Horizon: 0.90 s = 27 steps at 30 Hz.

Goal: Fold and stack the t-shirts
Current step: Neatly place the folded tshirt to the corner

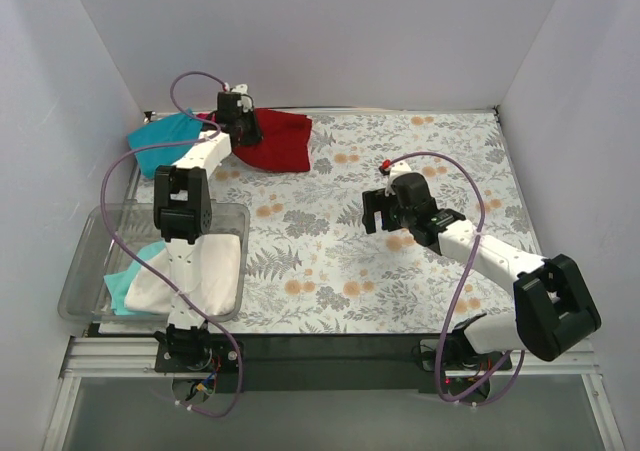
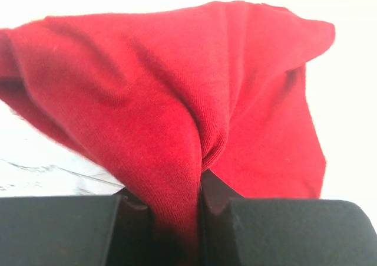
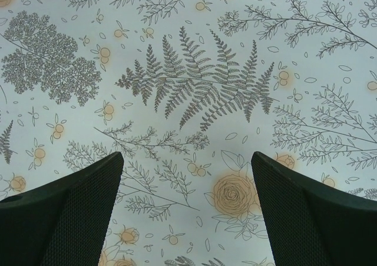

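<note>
A dark red t-shirt (image 1: 280, 141) lies bunched at the far left of the table. My left gripper (image 1: 240, 121) is shut on a fold of it; in the left wrist view the red cloth (image 2: 177, 101) fills the frame and runs down between the two black fingers (image 2: 259, 230). A teal t-shirt (image 1: 165, 141) lies just left of the red one. A white t-shirt (image 1: 195, 271) and another teal one (image 1: 122, 283) lie in the clear bin. My right gripper (image 1: 373, 211) is open and empty over the middle of the table, above bare patterned cloth (image 3: 188, 130).
A clear plastic bin (image 1: 90, 241) stands at the near left beside the left arm. The table has a floral cover (image 1: 400, 161). White walls close the left, back and right sides. Purple cables loop off both arms.
</note>
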Motion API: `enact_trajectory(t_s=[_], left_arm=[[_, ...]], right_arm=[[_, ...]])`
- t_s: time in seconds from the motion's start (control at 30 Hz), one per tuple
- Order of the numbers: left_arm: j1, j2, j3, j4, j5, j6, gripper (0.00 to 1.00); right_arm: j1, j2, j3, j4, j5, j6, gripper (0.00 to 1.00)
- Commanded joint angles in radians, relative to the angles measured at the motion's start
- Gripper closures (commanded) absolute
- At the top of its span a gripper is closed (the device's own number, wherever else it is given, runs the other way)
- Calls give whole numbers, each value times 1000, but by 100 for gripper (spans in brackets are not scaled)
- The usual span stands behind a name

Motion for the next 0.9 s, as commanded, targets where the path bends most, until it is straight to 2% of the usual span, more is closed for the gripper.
enact_trajectory(t_s=[0.0, 0.23, 0.53, 0.87], left_arm=[[69, 13, 173, -89, 64, 65, 100], [156, 91, 414, -214, 150, 60, 100], [305, 13, 384, -264, 155, 37, 100], [391, -50, 433, -276, 117, 5, 100]], right_arm=[[2, -42, -9, 18, 16, -2, 18], [-1, -20, -12, 33, 20, -6, 18], [-3, 23, -4, 39, -10, -5, 18], [-3, 17, -11, 39, -27, -2, 18]])
